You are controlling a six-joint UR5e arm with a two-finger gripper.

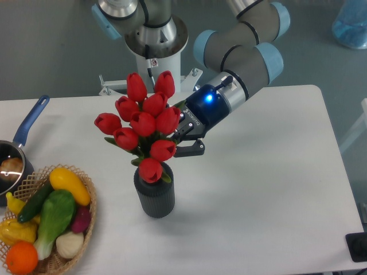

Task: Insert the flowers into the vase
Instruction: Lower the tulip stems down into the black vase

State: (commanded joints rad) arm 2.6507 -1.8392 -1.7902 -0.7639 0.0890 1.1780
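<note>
- Flowers (144, 123), a bunch of red tulip heads, stand over the vase (154, 195) near the middle of the white table (275, 183), with the lowest bloom right at the vase's mouth; the stems are hidden behind the blooms, so I cannot see how deep they reach inside.
- Judged from this, the insertion looks begun but not finished: the bunch leans left and up from the mouth, and it has not been let go.
- What is left, as I judge it, is to seat the stems down into the vase and free them so that the bunch stands alone.
- Gripper (184, 139) sits just right of the bunch, at the height of the lower blooms, above and right of the vase; it appears clenched on the flowers' stems, though the blooms cover the contact.
- Wicker basket (86, 215) of fruit and vegetables and a blue-handled saucepan (17, 150) sit well apart on the left.
</note>
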